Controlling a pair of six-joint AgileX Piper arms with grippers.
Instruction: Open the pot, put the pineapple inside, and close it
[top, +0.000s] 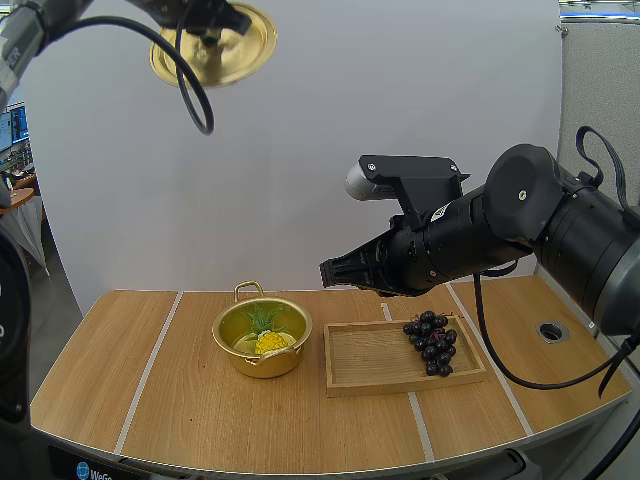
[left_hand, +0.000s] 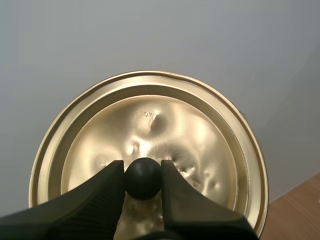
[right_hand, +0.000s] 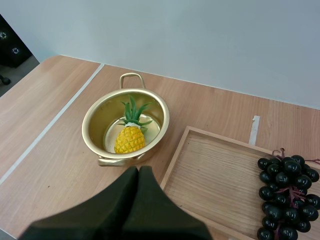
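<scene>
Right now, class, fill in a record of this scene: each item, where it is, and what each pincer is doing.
pot: open, on the table
pineapple: inside the pot
lid: high above the table, off the pot
left pincer: shut on the lid's knob
right pincer: shut, empty, over the table
tray: beside the pot, grapes at its right end

The left gripper (left_hand: 143, 174), black and two-fingered, is held high above the tabletop's far edge, its tips clamped on the round black knob (left_hand: 143, 179) of a shiny golden metal lid (left_hand: 150, 120). The right gripper (right_hand: 138, 172), reaching in from the tabletop's right edge, is pointed left, fingers pressed together as one wedge.
</scene>
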